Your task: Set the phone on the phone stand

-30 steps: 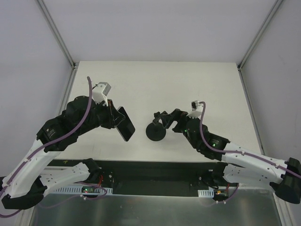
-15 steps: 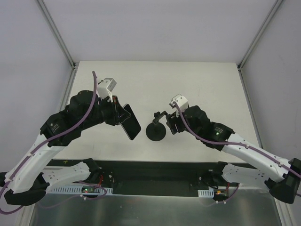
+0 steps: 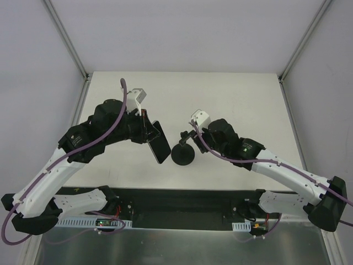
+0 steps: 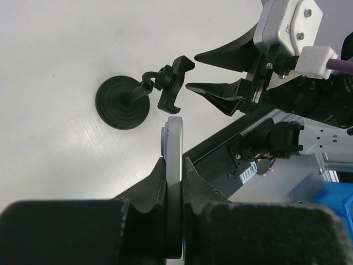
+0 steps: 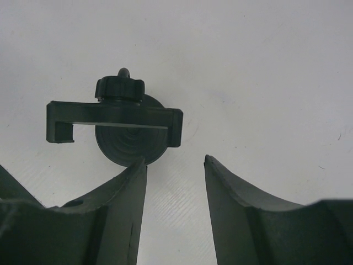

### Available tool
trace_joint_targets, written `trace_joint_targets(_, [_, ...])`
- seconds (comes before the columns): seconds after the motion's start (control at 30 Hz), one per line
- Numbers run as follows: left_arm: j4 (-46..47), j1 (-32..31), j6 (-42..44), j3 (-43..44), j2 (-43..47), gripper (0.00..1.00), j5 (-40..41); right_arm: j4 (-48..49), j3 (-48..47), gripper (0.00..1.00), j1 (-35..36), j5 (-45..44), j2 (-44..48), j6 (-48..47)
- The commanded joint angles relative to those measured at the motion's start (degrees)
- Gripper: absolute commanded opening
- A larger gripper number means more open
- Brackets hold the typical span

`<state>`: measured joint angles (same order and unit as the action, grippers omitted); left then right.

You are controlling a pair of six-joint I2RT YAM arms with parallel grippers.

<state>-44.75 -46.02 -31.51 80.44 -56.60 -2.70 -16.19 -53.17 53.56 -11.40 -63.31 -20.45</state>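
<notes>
Left of the phone stand (image 3: 182,153), we see our left gripper (image 4: 174,165) pinching the phone (image 4: 174,138); just right of the stand, the fingers of our right gripper (image 5: 175,161) gape, empty.

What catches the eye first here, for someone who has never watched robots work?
The left gripper holds the phone clamped flat between its fingers, just left of the middle of the white table. Right beside it stands the small black phone stand, its round base on the table. The right gripper hovers at the stand's clamp head, jaws apart and gripping nothing.
</notes>
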Motion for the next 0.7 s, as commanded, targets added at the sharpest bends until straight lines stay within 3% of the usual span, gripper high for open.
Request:
trace_joint_targets(0.0, [4.0,0.9,-1.9,2.4,0.2,0.00,-1.6,3.6,-3.0,0.48,-1.6,2.5,-0.4,-1.1])
trace_joint_targets(0.4, [4.8,3.6,-2.7,-0.3,1.5,0.00,0.2,4.5,-6.3,0.40,-2.8,5.1,-4.4,-0.2])
trace_joint_targets(0.67, [8.4,4.2,-0.6,-2.1,2.7,0.00,-3.2,4.3,-7.7,0.22,-2.8,6.9,-6.0,0.1])
